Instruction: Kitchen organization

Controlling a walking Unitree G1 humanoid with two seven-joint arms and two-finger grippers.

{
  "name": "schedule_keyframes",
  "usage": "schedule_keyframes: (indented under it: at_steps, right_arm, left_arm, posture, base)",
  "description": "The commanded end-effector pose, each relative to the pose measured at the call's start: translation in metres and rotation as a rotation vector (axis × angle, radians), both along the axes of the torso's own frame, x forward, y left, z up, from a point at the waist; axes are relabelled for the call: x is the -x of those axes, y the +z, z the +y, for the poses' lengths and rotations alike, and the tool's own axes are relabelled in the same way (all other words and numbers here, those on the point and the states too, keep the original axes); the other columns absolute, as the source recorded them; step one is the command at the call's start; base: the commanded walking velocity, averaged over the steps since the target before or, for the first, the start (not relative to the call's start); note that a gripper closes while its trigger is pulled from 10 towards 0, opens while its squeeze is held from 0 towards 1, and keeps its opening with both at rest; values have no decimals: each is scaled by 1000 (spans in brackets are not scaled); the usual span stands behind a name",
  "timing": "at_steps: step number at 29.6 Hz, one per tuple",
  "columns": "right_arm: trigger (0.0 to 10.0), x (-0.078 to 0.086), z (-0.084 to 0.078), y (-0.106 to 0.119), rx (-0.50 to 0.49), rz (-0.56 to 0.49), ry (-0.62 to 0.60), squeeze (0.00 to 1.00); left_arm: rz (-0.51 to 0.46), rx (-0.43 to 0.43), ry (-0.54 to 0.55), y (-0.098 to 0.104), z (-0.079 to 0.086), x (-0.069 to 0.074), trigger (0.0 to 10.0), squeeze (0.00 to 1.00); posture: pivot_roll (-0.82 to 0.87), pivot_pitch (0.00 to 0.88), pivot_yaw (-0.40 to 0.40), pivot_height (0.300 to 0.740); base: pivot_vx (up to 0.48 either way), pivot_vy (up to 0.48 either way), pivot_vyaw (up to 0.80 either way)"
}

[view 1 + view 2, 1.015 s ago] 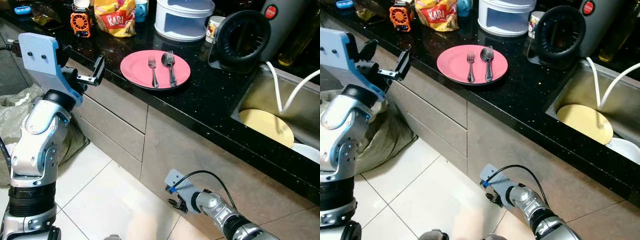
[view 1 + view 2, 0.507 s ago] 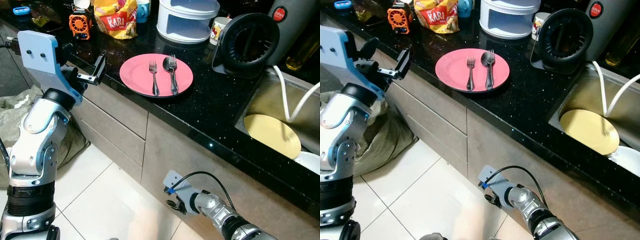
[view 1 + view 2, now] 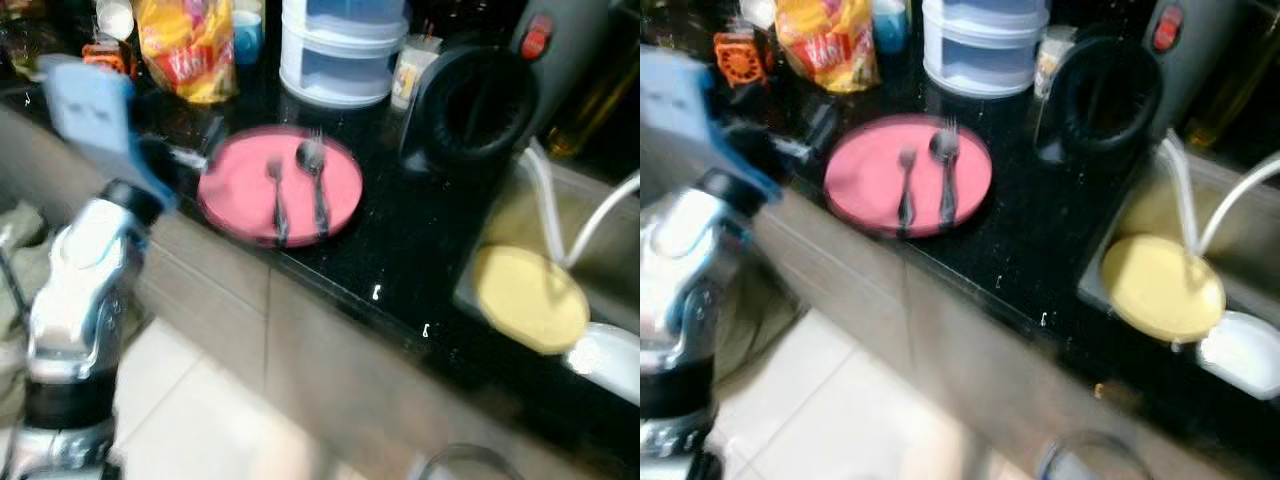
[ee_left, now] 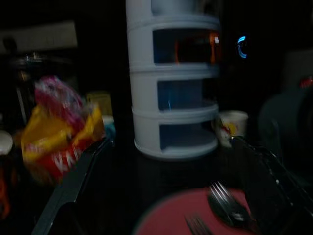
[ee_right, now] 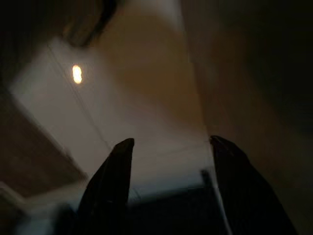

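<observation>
Left eye view, blurred by camera motion: the left gripper point(image 3: 195, 155) is raised at the front edge of the black counter point(image 3: 400, 250), with the pink plate point(image 3: 240, 205) just beyond its tips. On the plate lie a fork point(image 3: 276, 195) and a spoon point(image 3: 313, 180) with another fork on top, side by side and roughly parallel. In the left wrist view the two black fingers point(image 4: 73, 183) stand wide apart with nothing between them; the plate's far rim and the cutlery sit low between them, and farther ahead stand a white tiered rack point(image 4: 173, 83), a yellow snack bag point(image 4: 61, 132) and a small cup point(image 4: 232, 125). Well off to the gripper's right, past a black round appliance point(image 3: 475, 105), a yellow plate point(image 3: 530, 300) rests in the sink point(image 3: 610, 230). The right gripper point(image 5: 168, 161) hangs low beside the cabinets, its fingers spread and empty over pale floor. The step in hand looks like the approach to the pink plate, probably to move it or its cutlery toward the sink, though the task sentence does not say which. The next move calls for lowering the left gripper over the plate's rim or one utensil handle and closing squarely; the thin, flat cutlery on a smooth plate could slide away.
</observation>
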State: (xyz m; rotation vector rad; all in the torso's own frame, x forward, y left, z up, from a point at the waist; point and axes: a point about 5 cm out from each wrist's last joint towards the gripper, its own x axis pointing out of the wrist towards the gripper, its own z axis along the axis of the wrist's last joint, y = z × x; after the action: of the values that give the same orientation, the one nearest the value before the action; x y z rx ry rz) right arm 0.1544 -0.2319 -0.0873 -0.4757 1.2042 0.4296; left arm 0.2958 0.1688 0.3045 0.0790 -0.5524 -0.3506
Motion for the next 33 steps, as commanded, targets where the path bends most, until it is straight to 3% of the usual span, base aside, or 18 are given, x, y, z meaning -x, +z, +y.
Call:
schedule_keyframes:
  at_steps: [1, 6, 15, 21, 33]
  right_arm:
    - [10000, -13, 12, 3, -102, -103, -160, 0]
    - [10000, -12, 14, 2, -153, -130, -283, 0]
    - [10000, 16, 4, -8, -90, -42, -327, 0]
    - [10000, 33, -2, -12, -67, -12, -408, 0]
    - [10000, 35, -1, -13, -81, -7, -436, 0]
  left_arm:
    - [6, -2, 22, -3, 6, 0, 10000, 0]
    - [10, 24, 10, -2, 4, -2, 10000, 0]
    - [17, 3, -24, -3, -1, 0, 10000, 0]
    - [34, 0, -80, -6, -7, 4, 10000, 0]
    - [32, 20, -95, -6, -8, 3, 10000, 0]
  posture:
    - [168, 89, -61, 740]
    - [166, 83, -59, 740]
    - [165, 81, -59, 740]
    - [165, 87, -62, 740]
    - [160, 93, -63, 740]
  base:
    - [379, 0, 0]
    - [238, 0, 0]
    - [0, 0, 0]
    - [0, -441, 0]
    - [0, 0, 0]
